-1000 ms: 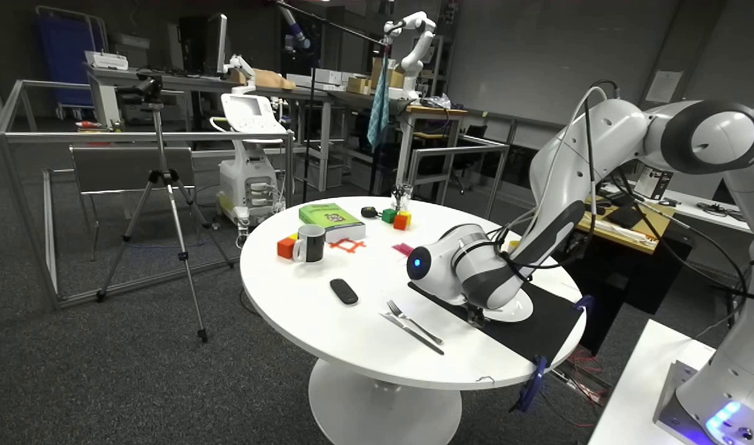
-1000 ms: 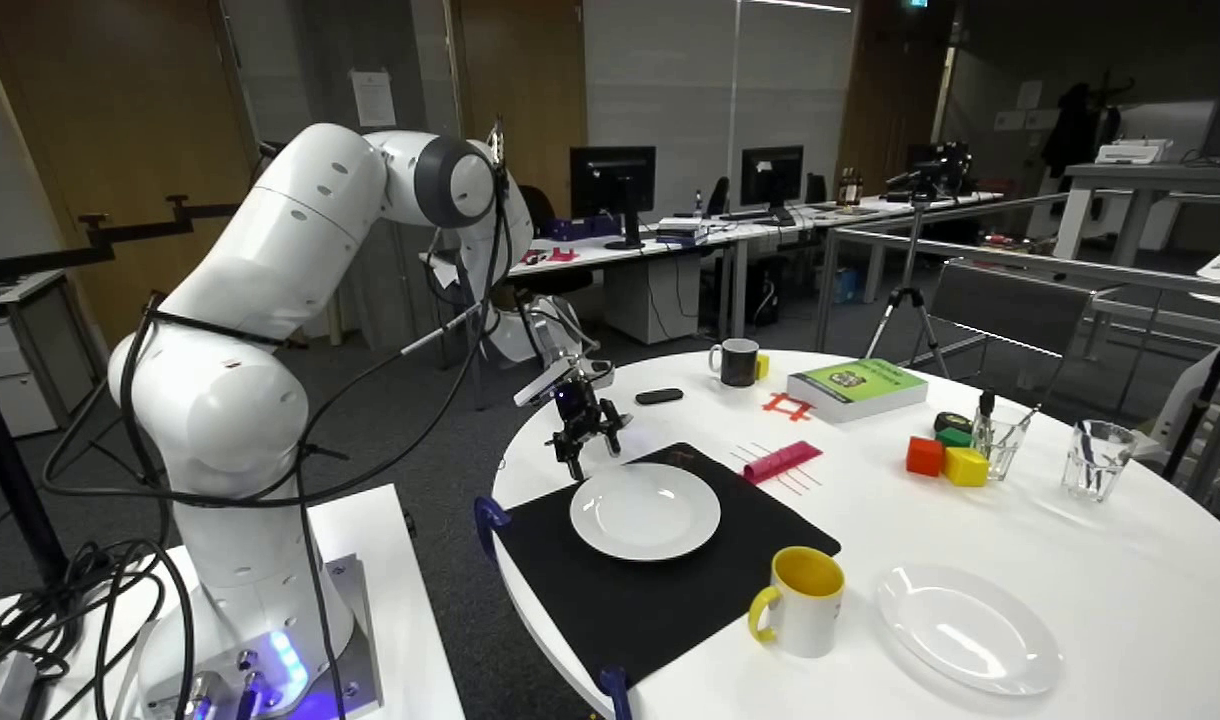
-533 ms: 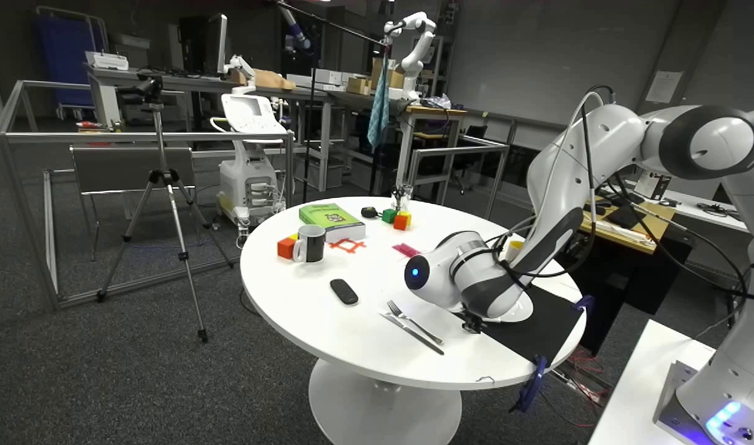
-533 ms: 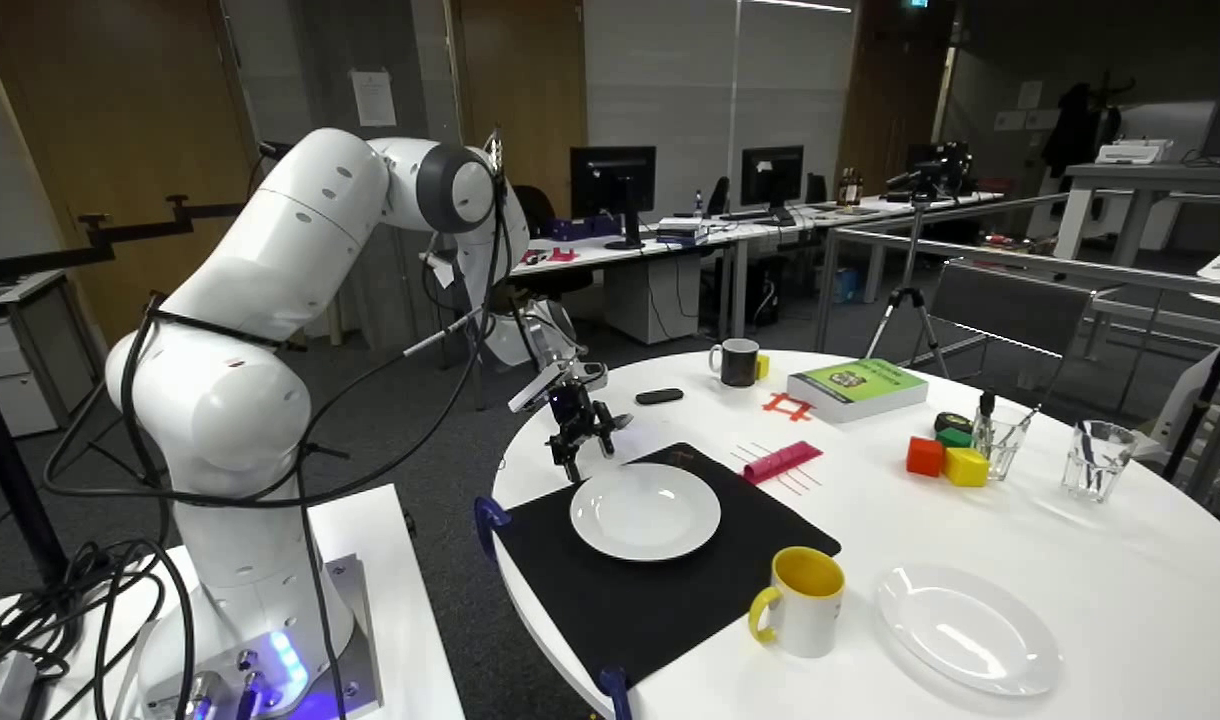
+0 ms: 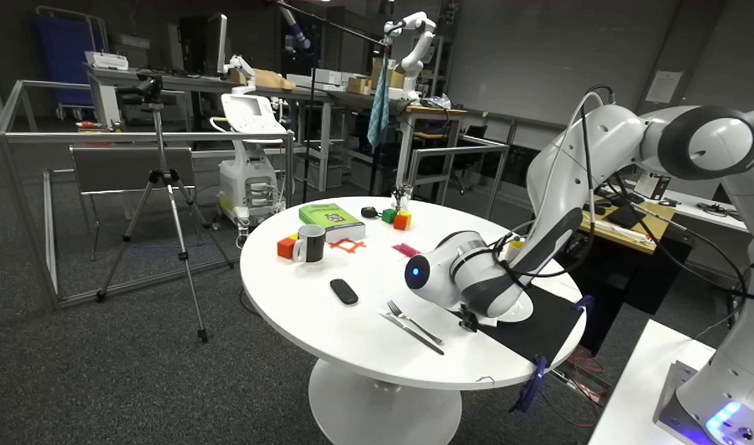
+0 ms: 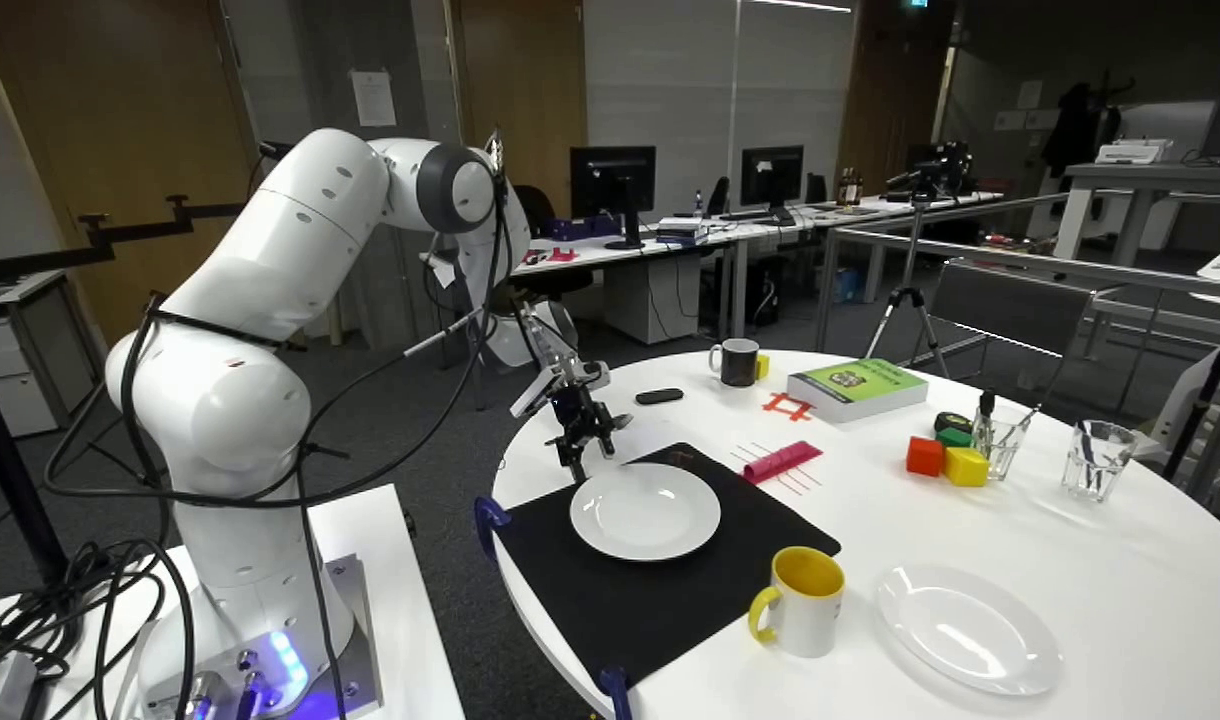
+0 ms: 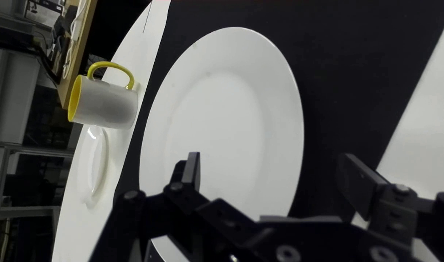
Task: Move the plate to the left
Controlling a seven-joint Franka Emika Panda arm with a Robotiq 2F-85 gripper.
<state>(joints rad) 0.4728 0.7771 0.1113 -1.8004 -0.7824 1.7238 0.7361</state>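
We find the white dinner plate (image 7: 222,116) flat on the black mat (image 7: 353,65), the end effector (image 7: 271,163) spread wide, gripping nothing. We expect stiff, slick, probably breakable ceramic; we'd pinch the rim (image 7: 285,156) between its fingertips, firmly but gently.

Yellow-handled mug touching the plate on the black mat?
Apart: in an exterior view, bare black mat shows between the plate and the mug.

— What's hidden of the plate (image 7: 222,123)?
— In the wrist view, its six-o'clock rim, behind the gripper (image 7: 271,163); touching or not, I can't tell;
— And the book (image 6: 855,386)?
— Its cover lettering is too small to read.
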